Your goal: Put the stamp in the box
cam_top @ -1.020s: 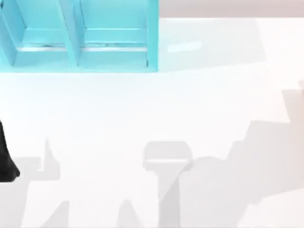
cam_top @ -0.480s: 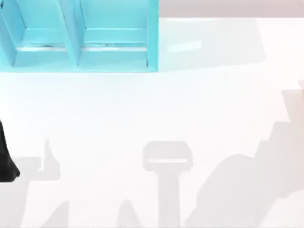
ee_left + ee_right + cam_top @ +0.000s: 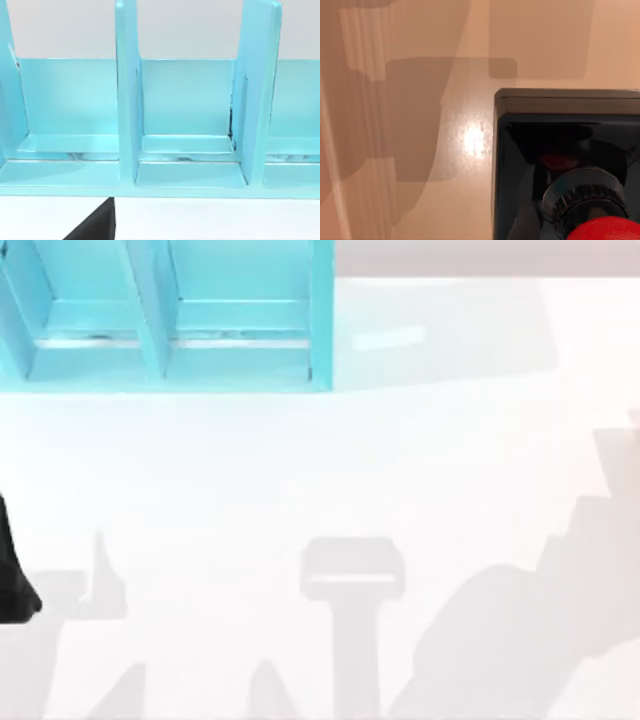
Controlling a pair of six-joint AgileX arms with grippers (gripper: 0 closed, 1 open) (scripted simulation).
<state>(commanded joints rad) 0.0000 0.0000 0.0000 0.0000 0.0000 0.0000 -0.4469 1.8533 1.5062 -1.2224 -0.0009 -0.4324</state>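
The stamp [image 3: 605, 231] with its red knob sits inside the dark box [image 3: 560, 102], just below the right wrist camera. Whether either gripper's fingers are spread, I cannot tell. A blue rack [image 3: 190, 150] faces the left wrist.

White glossy tabletop [image 3: 300, 470], grey shadows lower frame; cyan divided shelf [image 3: 170, 320] upper left; possibly pale wall behind.

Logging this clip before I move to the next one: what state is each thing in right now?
Shelf unit: upright at the table's far left, open compartments with nothing seen inside.
Box: dark, open-topped, resting on the table.
Stamp: red knob close under the right wrist camera, above the box; whether it is held or already resting cannot be told.
Left arm: parked at the table's left edge.
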